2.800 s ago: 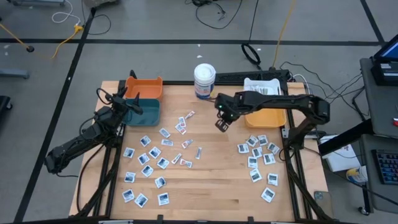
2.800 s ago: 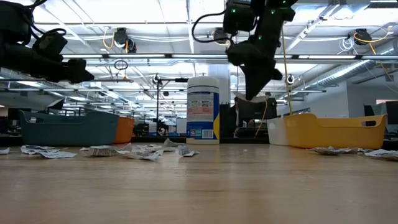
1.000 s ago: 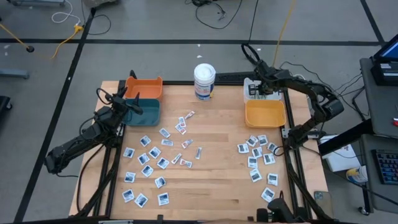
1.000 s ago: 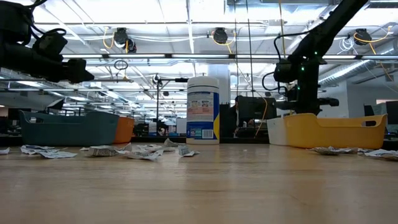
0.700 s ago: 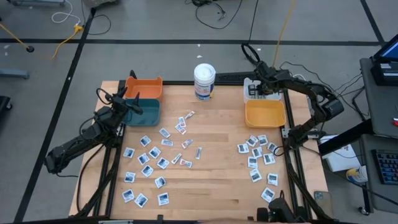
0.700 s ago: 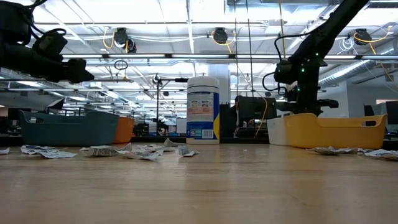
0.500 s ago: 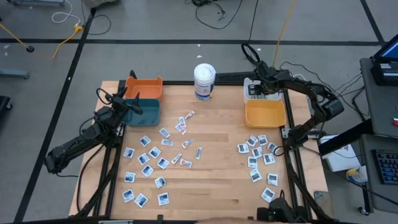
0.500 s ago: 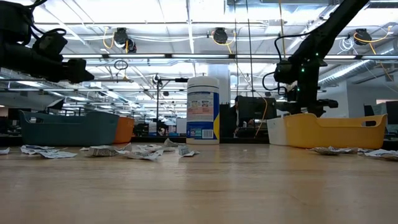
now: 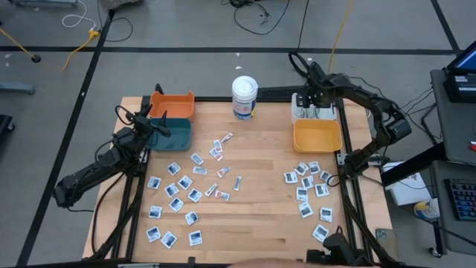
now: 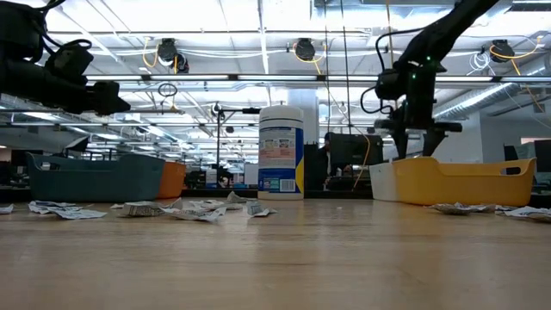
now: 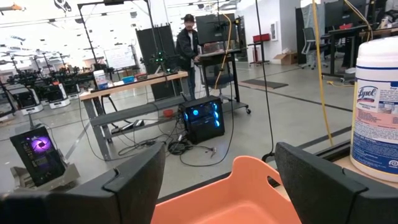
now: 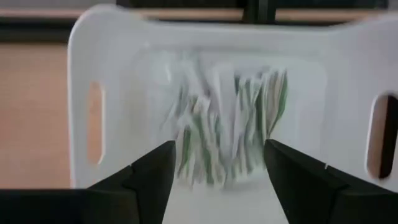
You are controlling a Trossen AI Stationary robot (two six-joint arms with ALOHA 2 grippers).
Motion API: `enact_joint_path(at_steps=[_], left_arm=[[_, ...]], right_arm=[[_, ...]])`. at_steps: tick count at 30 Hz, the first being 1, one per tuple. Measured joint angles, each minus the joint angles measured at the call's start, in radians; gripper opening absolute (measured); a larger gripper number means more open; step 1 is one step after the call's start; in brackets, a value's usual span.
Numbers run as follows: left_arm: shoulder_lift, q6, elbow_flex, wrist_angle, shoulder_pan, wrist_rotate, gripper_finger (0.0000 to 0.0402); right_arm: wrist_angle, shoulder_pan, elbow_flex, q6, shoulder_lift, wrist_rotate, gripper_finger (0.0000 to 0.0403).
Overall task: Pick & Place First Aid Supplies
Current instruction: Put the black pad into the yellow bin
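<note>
Meanwhile, on the left side of the table, the left gripper [image 9: 160, 126] hangs idle over the teal bin [image 9: 173, 134], its fingers [image 11: 134, 180] spread wide with nothing between them; the orange bin [image 9: 172, 104] sits just behind, and its rim shows at the bottom of that arm's wrist view. Neither bin shows any contents from above.

Across the middle of the table [image 9: 253, 223] lie the first aid supplies [image 9: 182, 195], square white-and-blue sachets scattered on the left half, a few narrow strips [image 9: 223, 195] near the centre, and a second cluster [image 9: 309, 186] on the right. The white tub [image 9: 244, 97] stands at the back edge.

On the right, a moment ago the right gripper [image 9: 314, 95] was low over the white bin [image 9: 316, 110] with its fingers pressed together; now they stand apart and empty, and the arm has lifted slightly. That reads as a release: one packet delivered. Its wrist view looks straight down into the white bin, where a heap of whitish strips with green markings [image 12: 227, 121] lies on the floor. The yellow bin [image 9: 317, 136] just in front appears empty. Many packets remain on the table, so the sorting is far from finished.
</note>
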Motion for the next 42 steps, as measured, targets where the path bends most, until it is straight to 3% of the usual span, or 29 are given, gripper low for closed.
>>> enact_joint_path(at_steps=[11, 20, 32, 42], left_arm=[[0.0, 0.0, 0.0, 0.0, 0.0, 0.0, 0.0308], [0.0, 0.0, 0.0, 0.0, 0.0, 0.0, 0.0308], [0.0, 0.0, 0.0, 0.0, 0.0, 0.0, 0.0308], [0.0, 0.0, 0.0, 0.0, 0.0, 0.0, 0.0308]], right_arm=[[-0.318, 0.027, 0.079, 0.116, -0.025, -0.121, 0.0242], [-0.359, 0.1, 0.079, 0.127, -0.11, -0.114, 0.0242], [-0.436, 0.449, 0.079, 0.114, -0.205, -0.117, 0.0242], [-0.455, 0.826, 0.079, 0.361, -0.248, -0.1, 0.0242]])
